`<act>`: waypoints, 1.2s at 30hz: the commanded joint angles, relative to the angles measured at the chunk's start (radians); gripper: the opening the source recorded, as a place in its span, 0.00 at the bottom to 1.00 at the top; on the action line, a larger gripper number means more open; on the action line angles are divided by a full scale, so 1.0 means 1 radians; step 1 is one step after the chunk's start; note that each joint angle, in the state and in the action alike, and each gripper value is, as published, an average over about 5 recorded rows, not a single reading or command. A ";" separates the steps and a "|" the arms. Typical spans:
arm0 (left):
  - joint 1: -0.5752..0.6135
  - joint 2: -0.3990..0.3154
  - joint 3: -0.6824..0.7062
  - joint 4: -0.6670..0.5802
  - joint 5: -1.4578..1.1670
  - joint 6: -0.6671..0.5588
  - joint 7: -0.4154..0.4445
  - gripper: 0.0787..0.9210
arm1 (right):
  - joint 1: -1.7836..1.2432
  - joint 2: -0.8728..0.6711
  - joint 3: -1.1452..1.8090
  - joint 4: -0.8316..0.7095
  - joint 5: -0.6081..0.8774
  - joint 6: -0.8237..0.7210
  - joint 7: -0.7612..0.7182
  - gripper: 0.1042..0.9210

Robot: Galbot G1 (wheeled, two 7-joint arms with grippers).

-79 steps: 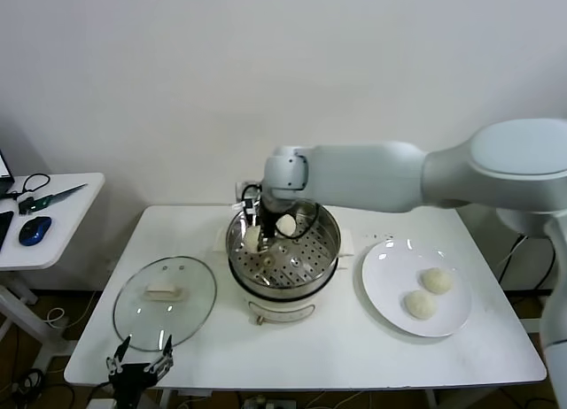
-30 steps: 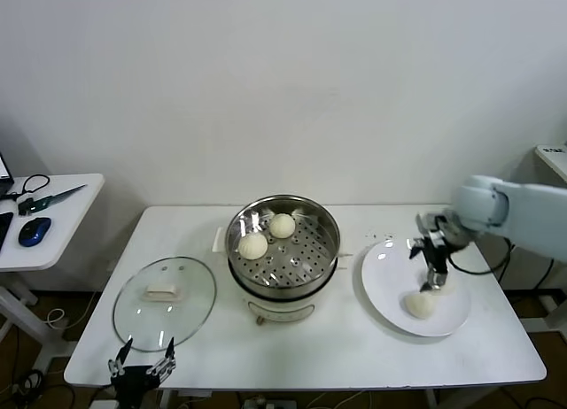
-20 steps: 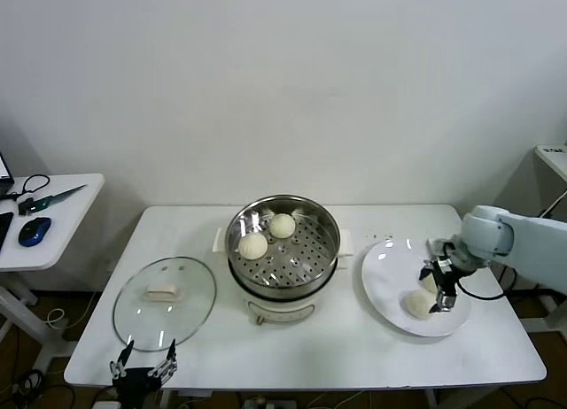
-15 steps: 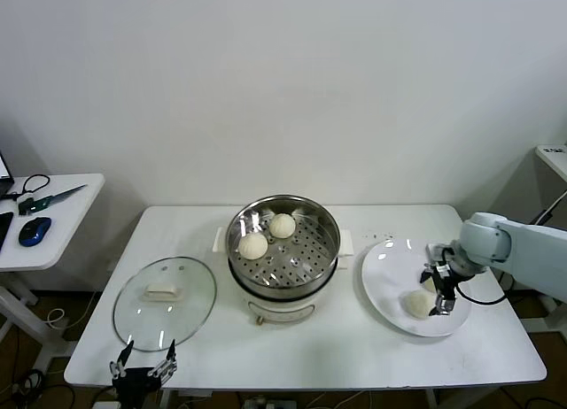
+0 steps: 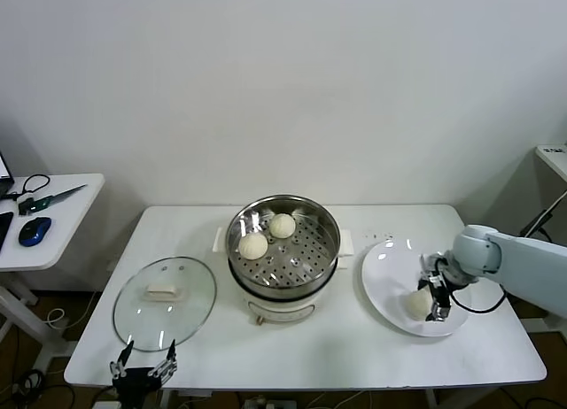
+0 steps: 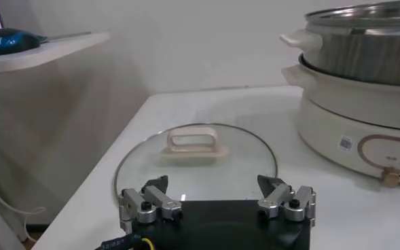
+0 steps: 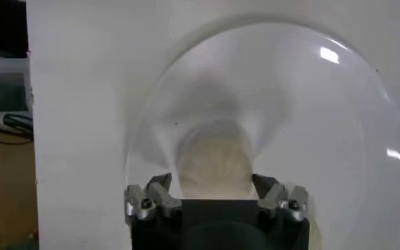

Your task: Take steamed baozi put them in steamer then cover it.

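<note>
White counter [image 5: 354, 356] filling the lower half of the head view. Steamer [image 5: 283, 250] standing at its centre, uncovered, with two steamed baozi lying on the perforated tray toward its back left: one [image 5: 252, 245] nearer the left wall, one [image 5: 283, 225] behind it, close together. White plate [image 5: 385, 276] sitting at centre right, apart from the steamer. Right gripper [image 5: 433, 298] reaching down onto the plate's right part, its fingers [image 7: 152, 197] standing on either side of a third baozi [image 7: 213, 163] just ahead of them; whether they are pressing on it cannot be told. A fourth baozi is not showing clearly behind the gripper. Glass lid [image 5: 165, 301] with white handle lying flat at lower left, beside the steamer. Left gripper [image 5: 140, 366] hanging at the bottom left edge, just in front of the lid, its fingers [image 6: 149, 204] spread wide and holding nothing.
</note>
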 commanded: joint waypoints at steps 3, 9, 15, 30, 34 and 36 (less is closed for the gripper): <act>0.001 0.001 0.001 -0.001 0.001 0.001 0.000 0.88 | -0.032 0.004 0.031 -0.014 -0.018 -0.001 0.008 0.75; 0.002 -0.001 0.002 -0.003 0.002 -0.001 0.000 0.88 | 0.047 -0.003 0.001 0.005 -0.011 0.028 -0.025 0.68; 0.004 0.000 0.002 -0.005 0.005 -0.003 -0.001 0.88 | 0.417 0.058 -0.185 0.008 0.012 0.200 -0.121 0.65; 0.010 -0.005 0.006 -0.016 0.020 -0.003 0.000 0.88 | 0.867 0.509 -0.247 0.171 0.021 0.794 -0.158 0.65; 0.012 -0.006 0.005 -0.022 0.020 -0.003 0.000 0.88 | 0.755 0.589 -0.218 0.199 -0.091 0.853 -0.102 0.65; 0.012 -0.006 0.002 -0.026 0.019 -0.003 0.001 0.88 | 0.687 0.623 -0.217 0.197 -0.155 0.879 -0.068 0.65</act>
